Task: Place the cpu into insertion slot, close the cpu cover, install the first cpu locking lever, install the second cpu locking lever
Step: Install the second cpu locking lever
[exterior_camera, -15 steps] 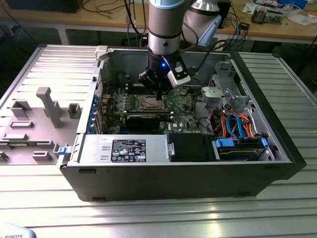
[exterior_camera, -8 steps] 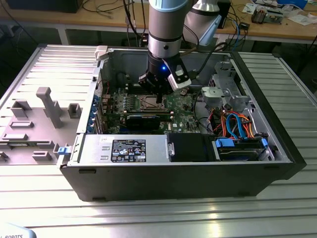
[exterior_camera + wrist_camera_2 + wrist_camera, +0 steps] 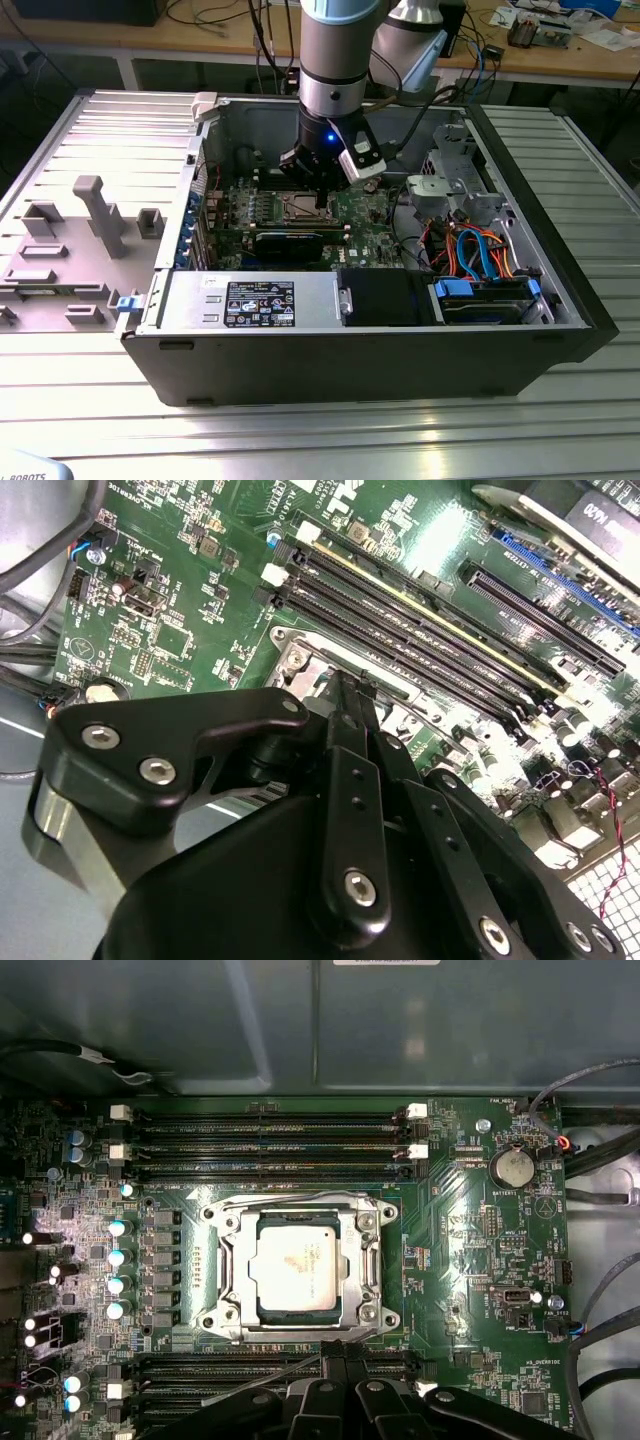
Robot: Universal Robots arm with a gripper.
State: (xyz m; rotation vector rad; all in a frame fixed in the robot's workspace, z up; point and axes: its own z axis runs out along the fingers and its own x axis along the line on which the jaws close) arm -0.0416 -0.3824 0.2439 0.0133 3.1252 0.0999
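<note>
Black linkages and screw heads of my gripper [image 3: 345, 695] crowd the near part of both wrist views — the fingers [image 3: 335, 1360] run side by side and look pressed together, with nothing between them. Their tips sit just beside the insertion slot [image 3: 232, 1260], at the edge of it that faces a bank of long memory slots [image 3: 270, 1365], with a second bank of memory slots on the far side of the socket.

The cpu [image 3: 297, 1263] lies flat in the slot, its dull silver top showing through the square opening of the cpu cover [image 3: 366, 1260], which lies down over it. One thin wire lever stands unlatched, slanting out from the frame over the near memory slots; I cannot tell whether the other is latched.

From the exterior view, my arm [image 3: 335, 60] reaches straight down into the open computer case [image 3: 350, 360], over the middle of the green motherboard [image 3: 365, 215], near the case's back wall.
</note>
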